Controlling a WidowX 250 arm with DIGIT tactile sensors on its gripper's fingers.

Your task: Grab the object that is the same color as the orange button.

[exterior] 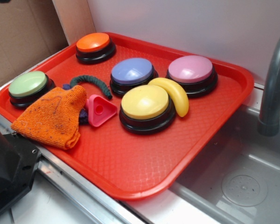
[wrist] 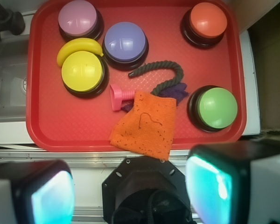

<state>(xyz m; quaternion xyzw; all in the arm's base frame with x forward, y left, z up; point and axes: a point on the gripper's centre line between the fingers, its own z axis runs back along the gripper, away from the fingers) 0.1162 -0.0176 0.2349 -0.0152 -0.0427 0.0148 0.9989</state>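
The orange knitted cloth [exterior: 53, 116] [wrist: 144, 123] lies crumpled at the front left corner of the red tray [exterior: 144, 172] [wrist: 42, 121], one corner hanging over the rim. At the tray's far left corner stands the orange button [exterior: 93, 43] [wrist: 207, 19], apart from the cloth. In the wrist view my gripper [wrist: 130, 193] hangs high above the counter just outside the tray's near edge. It is open, its fingers [wrist: 210, 186] are wide apart, and nothing is between them. The exterior view does not show the gripper.
On the tray: green button [exterior: 28, 84], blue button [exterior: 132, 71], pink button [exterior: 190, 69], yellow button [exterior: 144, 101], banana [exterior: 175, 93], pink triangular block [exterior: 99, 109], dark rope [exterior: 91, 81], dark blue cloth [wrist: 177, 91]. Robot base [exterior: 7, 168] at front left. Sink [exterior: 238, 182] and faucet [exterior: 273, 88] on the right.
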